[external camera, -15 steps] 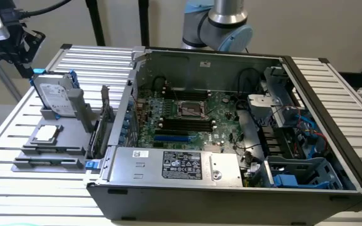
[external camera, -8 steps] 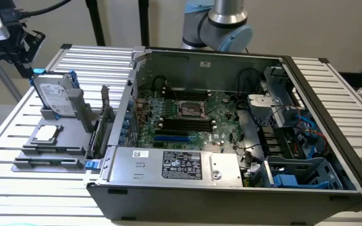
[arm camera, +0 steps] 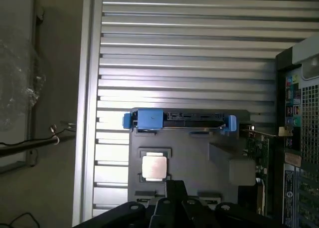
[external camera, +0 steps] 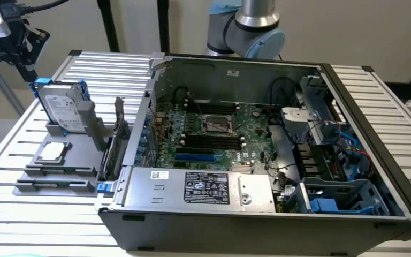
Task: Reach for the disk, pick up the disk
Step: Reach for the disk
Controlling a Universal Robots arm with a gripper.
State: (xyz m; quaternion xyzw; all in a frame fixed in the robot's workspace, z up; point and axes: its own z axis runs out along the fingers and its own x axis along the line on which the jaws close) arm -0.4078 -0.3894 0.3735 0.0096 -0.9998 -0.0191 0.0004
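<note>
Slatted aluminium table (external camera: 377, 91) carries an open computer case (external camera: 263, 230) lying on its side, with pale walls behind. In the exterior view the case takes up the middle and the three o'clock half of the picture. Its motherboard (external camera: 220, 134) faces up, and a silver labelled power-supply box (external camera: 198, 187) sits along the case's six o'clock edge. The arm (external camera: 252, 27) rises behind the case at twelve o'clock.

At nine o'clock of the case, just beside its wall, a grey fixture (external camera: 55, 171) lies on the table. The disk (external camera: 61, 110) stands on edge in a slot at the fixture's far end, at about ten o'clock from the case's centre. Its white label faces the camera and the blue carrier frames it. A small square processor chip (external camera: 53, 152) lies flat on the fixture at six o'clock of the disk, near it but apart.

The gripper (external camera: 27, 72) hangs at eleven o'clock in the picture, just above the disk's upper edge and clear of it. Its jaws are closed with nothing between them.

From the wrist camera the disk (arm camera: 189, 119) shows edge-on as a thin strip with blue tabs at both ends. The chip (arm camera: 153, 167) lies between it and the dark gripper (arm camera: 175, 190).
</note>
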